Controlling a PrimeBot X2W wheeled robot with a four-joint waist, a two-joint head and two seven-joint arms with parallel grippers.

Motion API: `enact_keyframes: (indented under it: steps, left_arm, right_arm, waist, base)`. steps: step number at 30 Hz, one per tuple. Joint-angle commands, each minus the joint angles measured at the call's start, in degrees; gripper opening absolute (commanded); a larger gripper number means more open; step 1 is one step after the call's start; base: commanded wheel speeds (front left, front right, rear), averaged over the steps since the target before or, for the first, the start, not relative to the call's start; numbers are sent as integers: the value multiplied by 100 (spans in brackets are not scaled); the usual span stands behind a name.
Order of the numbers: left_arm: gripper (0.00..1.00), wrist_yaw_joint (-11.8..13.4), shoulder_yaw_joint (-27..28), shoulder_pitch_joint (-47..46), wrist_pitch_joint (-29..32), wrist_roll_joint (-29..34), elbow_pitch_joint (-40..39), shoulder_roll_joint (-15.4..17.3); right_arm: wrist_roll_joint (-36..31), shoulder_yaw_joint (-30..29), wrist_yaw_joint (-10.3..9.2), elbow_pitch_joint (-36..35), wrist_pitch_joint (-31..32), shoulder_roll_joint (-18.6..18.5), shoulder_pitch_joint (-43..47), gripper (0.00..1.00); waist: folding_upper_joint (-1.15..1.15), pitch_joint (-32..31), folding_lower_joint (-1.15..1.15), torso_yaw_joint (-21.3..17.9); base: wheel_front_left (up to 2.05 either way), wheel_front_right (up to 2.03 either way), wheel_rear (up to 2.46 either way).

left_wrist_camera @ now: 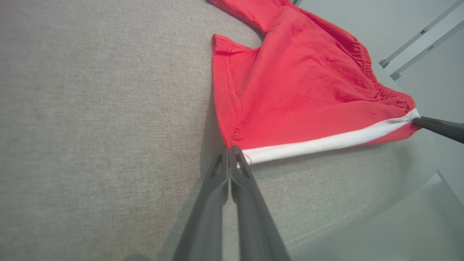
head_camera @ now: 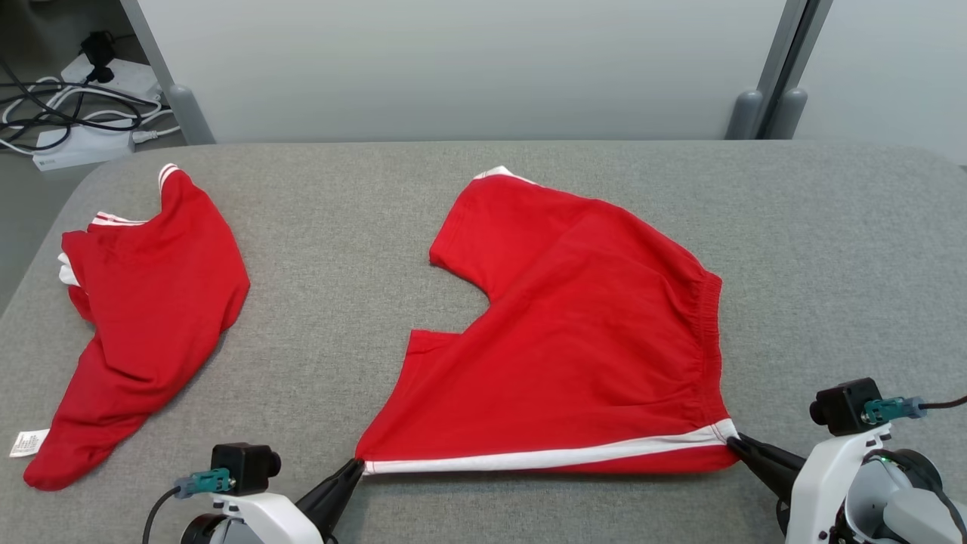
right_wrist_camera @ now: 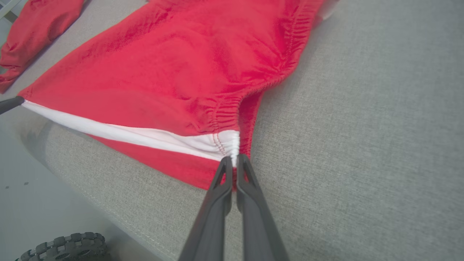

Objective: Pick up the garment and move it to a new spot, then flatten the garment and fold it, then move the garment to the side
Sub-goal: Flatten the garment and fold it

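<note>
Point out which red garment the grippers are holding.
The red shorts at centre, white-striped edge stretched between left gripper and right gripper; the crumpled red garment at left lies free.

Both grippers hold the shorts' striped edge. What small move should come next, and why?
The left gripper and right gripper pinch the red shorts at both ends of the white stripe, yet the cloth behind lies rumpled. So probably draw both slightly toward the near edge of the table, jaws shut.

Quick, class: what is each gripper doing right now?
Left gripper: closed, holding the shorts at a leg-hem corner.
Right gripper: closed, holding the shorts at a waistband corner.
</note>
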Motion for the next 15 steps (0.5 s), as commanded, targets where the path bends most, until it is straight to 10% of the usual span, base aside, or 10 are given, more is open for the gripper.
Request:
enact_keyframes:
  steps: [1,15]
  left_arm:
    - [0,1,157,-98,-38,-8,-78,249]
    - [0,1,-28,137,50,-265,-261,346]
  right_arm:
    - [-38,-24,-1,11,-117,-134,147,0]
    - [-25,35,-1,3,-44,-2,399,0]
  waist:
    - [0,-37,0,8]
    - [0,-116,0,-32]
  base:
    - [0,0,0]
    - [0,0,0]
